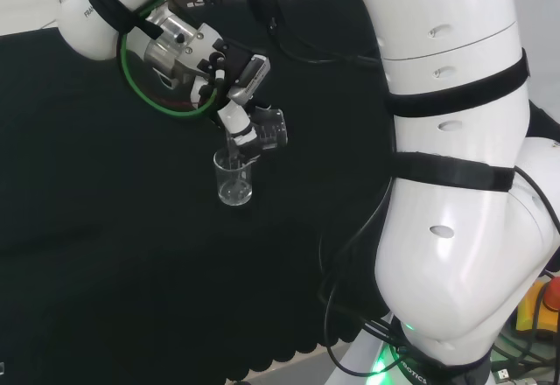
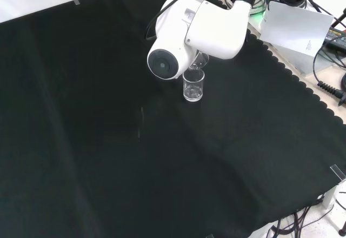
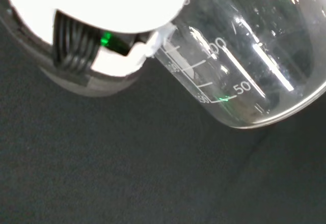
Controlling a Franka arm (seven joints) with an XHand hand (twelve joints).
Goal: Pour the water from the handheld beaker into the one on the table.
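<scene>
In the head view the hand [image 1: 249, 122] hangs over the black cloth [image 1: 105, 227] at about eleven o'clock from the picture's centre, and the standing beaker [image 1: 234, 178] sits just below it, at the hand's six o'clock, upright on the cloth. A faint clear shape reaches from the fingers down to that beaker's rim; it looks like the lip of the held beaker, though the glass is hard to make out there.

From the front, the standing beaker [image 2: 193, 84] stands at roughly twelve o'clock of the picture's middle, tucked just under the arm's big white link [image 2: 200, 30]. A tilted clear rim, the held beaker [image 2: 199, 60], pokes out beneath that link and hangs right above the standing one's mouth.

The cloth lies bare all round the standing beaker, with wide room toward six and nine o'clock in the front view; the scalloped cloth edge [image 2: 286, 67] runs off at three o'clock, well apart.

At the wrist, the held beaker [image 3: 244, 61] is tipped over, graduation marks showing, with a white part of the hand [image 3: 102, 5] against it. The fingers seem curled round it, gripping the glass.
</scene>
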